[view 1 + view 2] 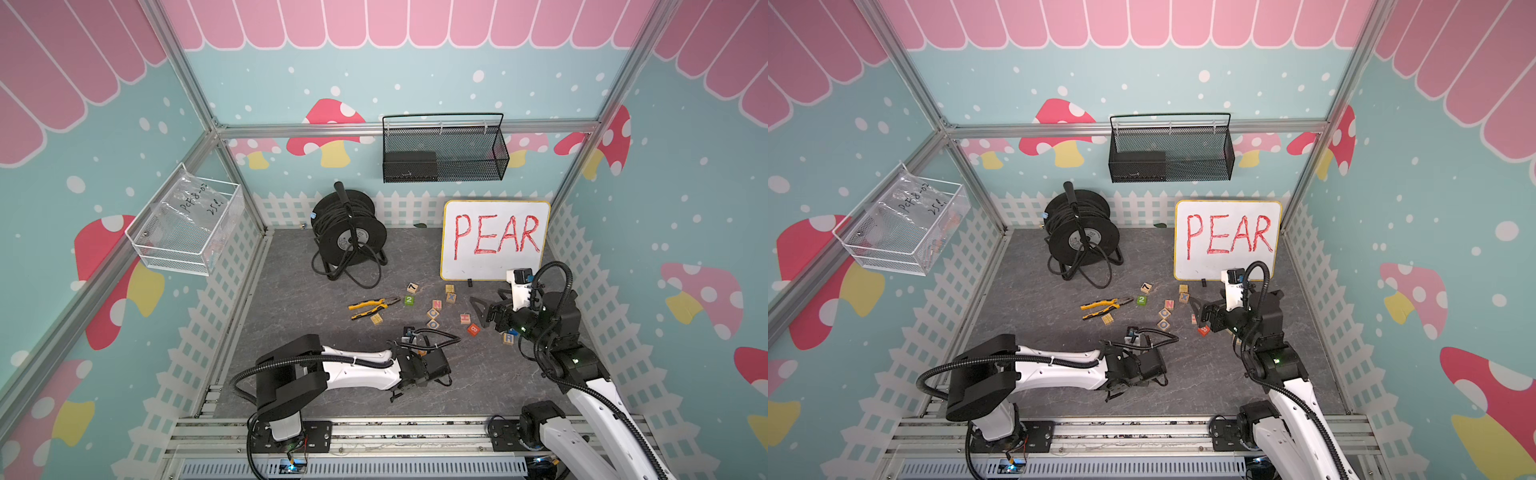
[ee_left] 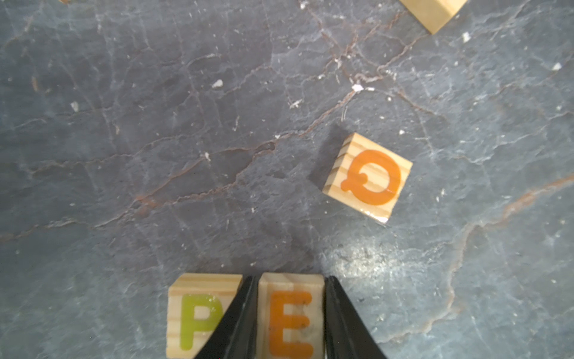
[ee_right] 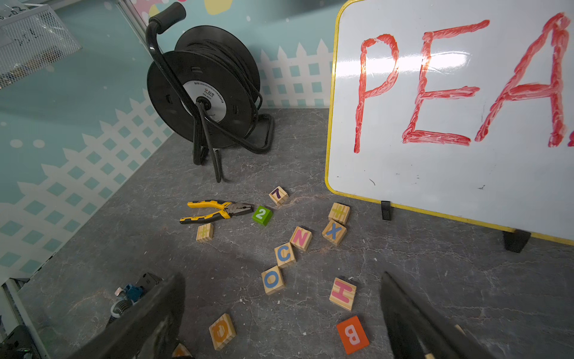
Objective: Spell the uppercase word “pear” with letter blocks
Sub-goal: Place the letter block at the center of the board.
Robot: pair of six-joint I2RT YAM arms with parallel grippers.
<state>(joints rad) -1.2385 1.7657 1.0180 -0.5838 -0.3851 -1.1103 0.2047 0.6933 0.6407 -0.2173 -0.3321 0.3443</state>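
Observation:
In the left wrist view two letter blocks stand side by side on the dark slate floor: a pale-wood P (image 2: 198,317) in yellow-green and an E (image 2: 290,320) in orange. My left gripper (image 2: 290,278) straddles the E, its black fingers (image 2: 242,326) lying against both sides; one finger sits between P and E. The blue R block (image 1: 508,338) lies by my right arm's wrist. My right gripper (image 3: 284,329) hangs open over the loose blocks, empty, and shows in a top view too (image 1: 482,309).
An orange Q block (image 2: 369,177) lies just beyond the E. Blocks N (image 3: 300,237), C (image 3: 284,255), O (image 3: 272,279), X (image 3: 334,232), H (image 3: 342,293), red B (image 3: 352,334) and green 2 (image 3: 261,214) are scattered. Pliers (image 1: 372,307), cable reel (image 1: 349,232), PEAR whiteboard (image 1: 494,241) stand behind.

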